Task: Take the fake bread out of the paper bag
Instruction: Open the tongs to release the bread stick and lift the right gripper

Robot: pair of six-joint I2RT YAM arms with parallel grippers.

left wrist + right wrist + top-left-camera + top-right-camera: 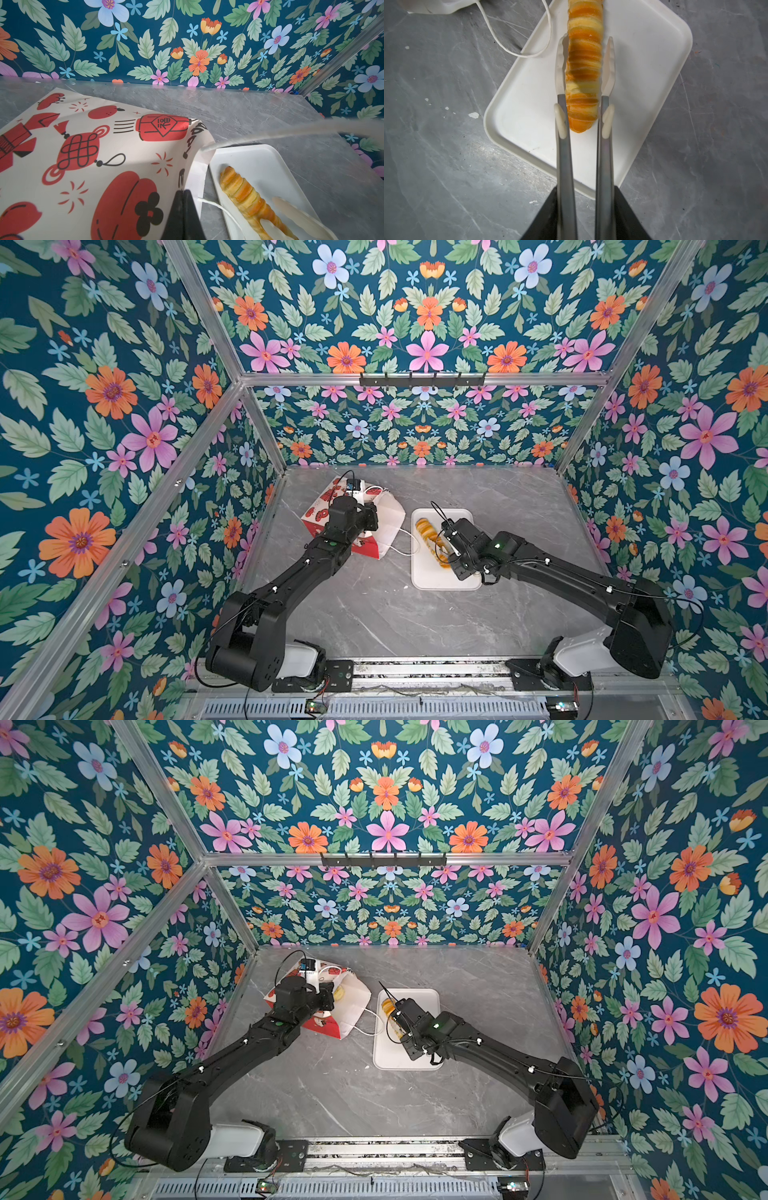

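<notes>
On tray (529, 124), one ridged loaf (584, 62) between tongs (564, 166) gripped by right jaws; left jaws pinch one paper bag (83, 145).

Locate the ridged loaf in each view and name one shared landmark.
Top view: loaf on the tray, right of the bag.
Top view: same, partly hidden by the arm.
Left wrist: on the tray beside the bag, loaf.
Right wrist: loaf between the tongs' tips.
Landmark: tray.

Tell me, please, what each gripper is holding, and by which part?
The left gripper pinches the paper bag at its mouth edge. The right gripper holds tongs by their handle end; their tips flank the long ridged loaf on the tray.
</notes>
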